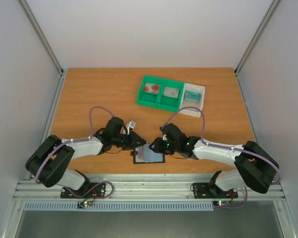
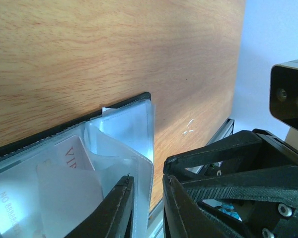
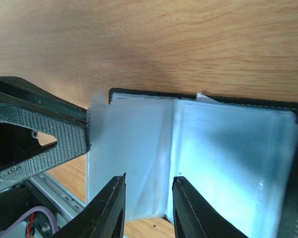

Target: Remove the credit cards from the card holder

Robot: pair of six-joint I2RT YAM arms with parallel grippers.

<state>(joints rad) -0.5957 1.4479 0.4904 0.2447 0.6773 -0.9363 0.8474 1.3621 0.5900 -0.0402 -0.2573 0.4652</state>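
Left end effector (image 2: 148,174) and right end effector (image 3: 149,181) hang slightly open over the holder (image 1: 148,154) at six o'clock. We should pin the sleeve (image 2: 131,124), then pinch the card (image 2: 74,152).

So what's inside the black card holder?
The card holder lies open, showing clear plastic sleeves. One sleeve holds a whitish card with red letters. The sleeves are cloudy and overlap, so I cannot tell whether more cards are inside.
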